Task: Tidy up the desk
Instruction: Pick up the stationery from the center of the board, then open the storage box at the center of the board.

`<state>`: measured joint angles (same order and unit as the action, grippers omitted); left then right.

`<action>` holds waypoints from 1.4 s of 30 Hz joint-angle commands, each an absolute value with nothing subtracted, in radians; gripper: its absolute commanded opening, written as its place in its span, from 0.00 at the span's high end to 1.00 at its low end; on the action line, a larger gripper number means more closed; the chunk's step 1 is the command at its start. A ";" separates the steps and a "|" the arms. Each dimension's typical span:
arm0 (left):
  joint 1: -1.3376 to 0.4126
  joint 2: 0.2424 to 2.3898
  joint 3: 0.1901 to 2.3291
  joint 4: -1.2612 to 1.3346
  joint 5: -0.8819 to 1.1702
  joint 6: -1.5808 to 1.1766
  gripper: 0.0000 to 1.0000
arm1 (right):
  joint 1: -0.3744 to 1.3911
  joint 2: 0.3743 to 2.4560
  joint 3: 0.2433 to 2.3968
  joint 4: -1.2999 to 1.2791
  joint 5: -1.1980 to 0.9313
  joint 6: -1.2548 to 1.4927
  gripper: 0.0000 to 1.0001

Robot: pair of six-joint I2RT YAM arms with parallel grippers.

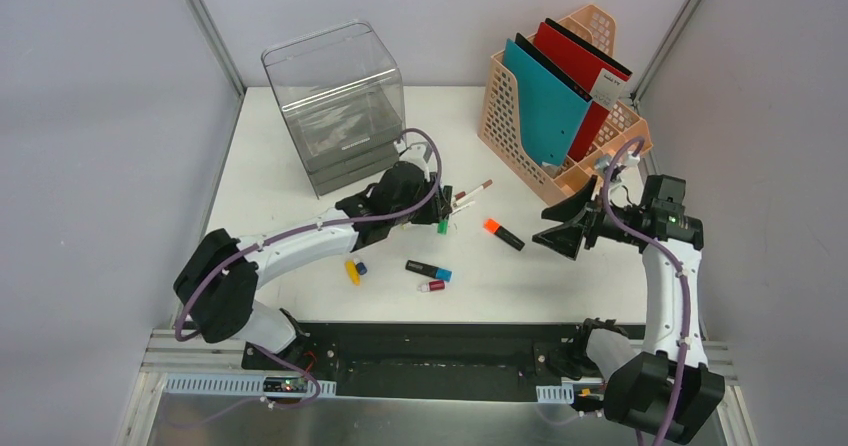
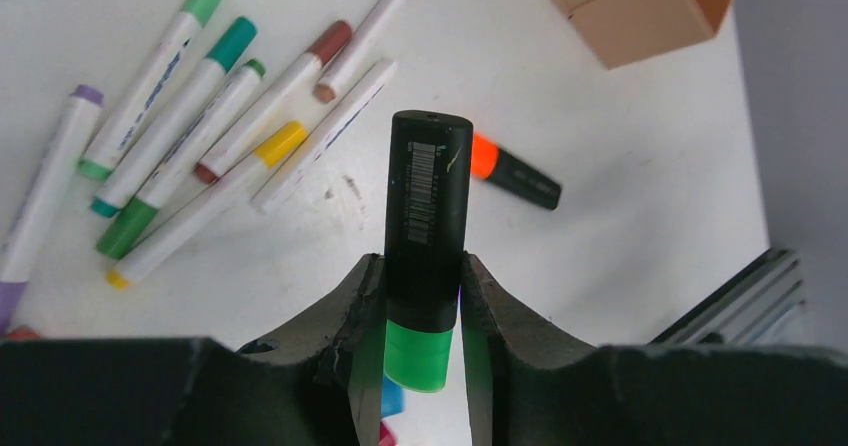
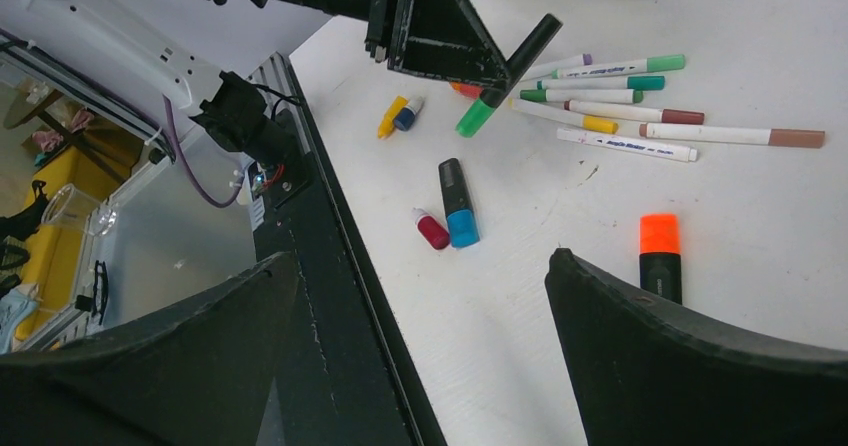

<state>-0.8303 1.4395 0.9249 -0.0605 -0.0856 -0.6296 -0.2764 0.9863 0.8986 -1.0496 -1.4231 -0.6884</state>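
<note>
Green-capped highlighter (image 2: 428,206) is clamped in left tool (image 2: 422,274), apparently above desk (image 2: 650,166); right tool (image 3: 420,258) gapes wide.

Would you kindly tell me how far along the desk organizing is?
Seemingly done: folders stand in the organizer. In hand: the left gripper holds a green highlighter. Left: markers, orange highlighter and blue highlighter lie loose on the desk; right gripper open, empty.

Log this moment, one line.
left gripper: shut on green-capped highlighter | right gripper: open, empty | desk: markers scattered
</note>
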 commanded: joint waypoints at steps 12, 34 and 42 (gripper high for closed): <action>-0.970 1.631 1.246 -0.127 -0.212 -0.975 1.00 | -0.125 0.960 0.788 -0.546 -1.207 -0.248 0.01; -1.126 1.760 1.388 -0.003 -0.404 -1.072 1.00 | 0.033 0.996 0.752 -0.395 -0.908 -0.134 0.21; -1.136 1.767 1.388 0.035 -0.402 -1.102 1.00 | 0.038 0.997 0.749 -0.380 -0.922 -0.121 0.53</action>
<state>-1.1244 1.7653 1.3445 -0.0360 -0.3897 -1.0706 0.0261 0.9958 0.7410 -0.4347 -0.9195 -0.1360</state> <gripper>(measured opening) 0.280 0.532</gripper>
